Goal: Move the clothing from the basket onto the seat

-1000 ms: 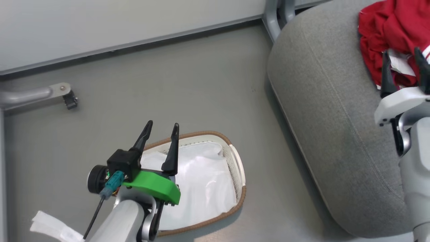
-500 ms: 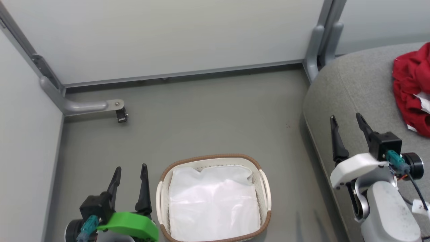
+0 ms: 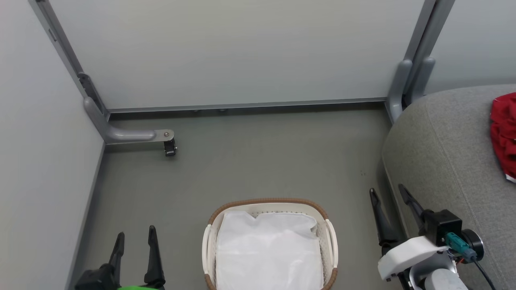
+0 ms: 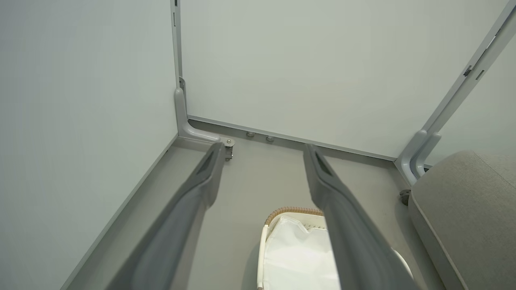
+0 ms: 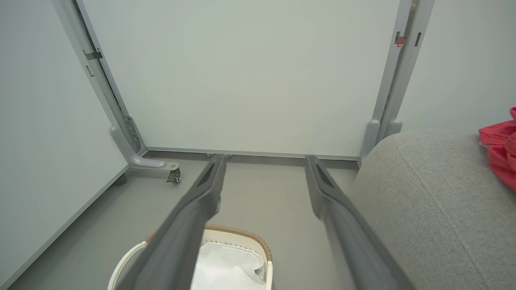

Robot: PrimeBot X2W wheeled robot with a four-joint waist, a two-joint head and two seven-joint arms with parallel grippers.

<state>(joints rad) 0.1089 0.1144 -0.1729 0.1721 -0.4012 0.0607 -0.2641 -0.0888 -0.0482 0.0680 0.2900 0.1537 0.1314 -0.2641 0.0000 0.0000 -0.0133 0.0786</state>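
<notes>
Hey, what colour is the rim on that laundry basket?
The rim is woven brown, atop the cream basket; clearest in the head view.

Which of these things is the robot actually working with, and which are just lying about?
Job: bright red soft clothing; oval cream plastic basket with brown woven rim; large grey fabric seat.
Lying about: grey metal partition foot with small black caster.

The right gripper (image 3: 386,188) has two long, thin black fingers (image 3: 380,219) with pointy tips. Below them is a smooth white cover (image 3: 407,251). Next to it is a black box (image 3: 441,225) with a blue-green plug (image 3: 455,240), a round black knob (image 3: 475,241) and a thin black cable (image 3: 482,273). The left gripper (image 3: 136,232) has the same black fingers and a bright green cover (image 3: 139,288).
</notes>
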